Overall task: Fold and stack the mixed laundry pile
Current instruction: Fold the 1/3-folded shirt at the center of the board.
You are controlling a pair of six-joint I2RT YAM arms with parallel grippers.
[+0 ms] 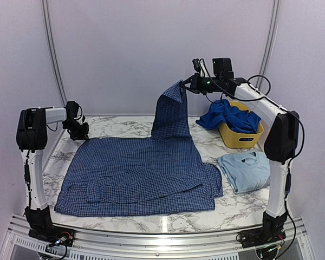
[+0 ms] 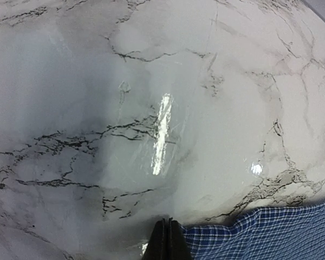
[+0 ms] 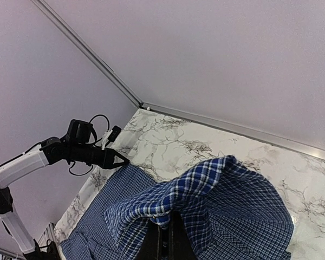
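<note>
Checked shirt (image 1: 141, 173) hangs clamped in the right gripper (image 1: 184, 84); left gripper (image 1: 81, 131) sits closed at its corner. A thin pinch could slip.

White arm links (image 1: 35, 179), black joints (image 1: 31, 129), looping black cables (image 1: 258, 76), green LED (image 1: 205, 83).

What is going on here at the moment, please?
The two arms are handling the checked shirt spread on the marble table. The right claw is shut on one far corner and holds it high; the left claw appears to pinch the other far corner down at the table. A folded pale blue T-shirt lies nearby, and a royal-blue garment sits in the yellow basket.
</note>
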